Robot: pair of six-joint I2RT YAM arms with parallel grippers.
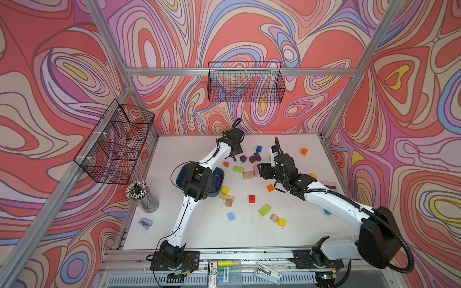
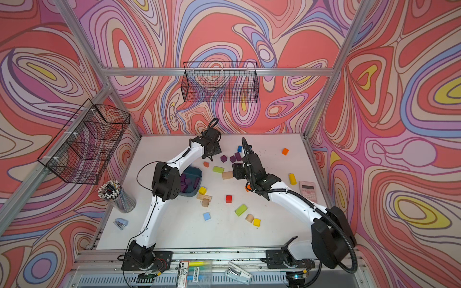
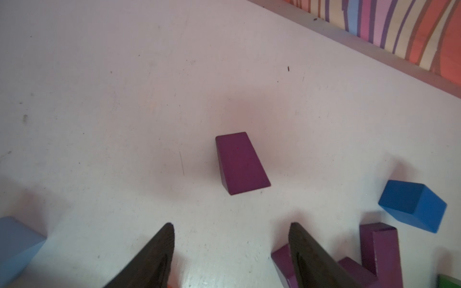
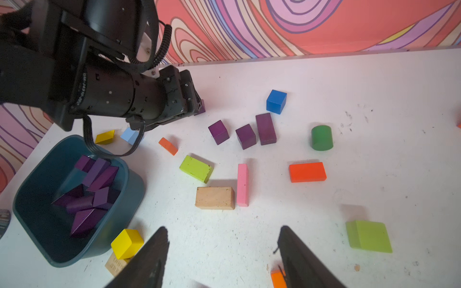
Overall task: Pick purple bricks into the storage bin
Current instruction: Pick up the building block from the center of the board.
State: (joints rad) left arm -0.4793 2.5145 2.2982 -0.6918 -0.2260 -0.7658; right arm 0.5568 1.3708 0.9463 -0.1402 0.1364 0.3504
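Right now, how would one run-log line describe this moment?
left pincer: open, near purple wedge | right pincer: open, empty | storage bin: holds purple bricks | loose: purple cubes, purple cuboid

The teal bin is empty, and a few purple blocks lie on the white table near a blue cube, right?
No, the storage bin is not empty: the right wrist view shows several purple bricks piled inside. A few purple blocks do lie on the white table near the blue cube.
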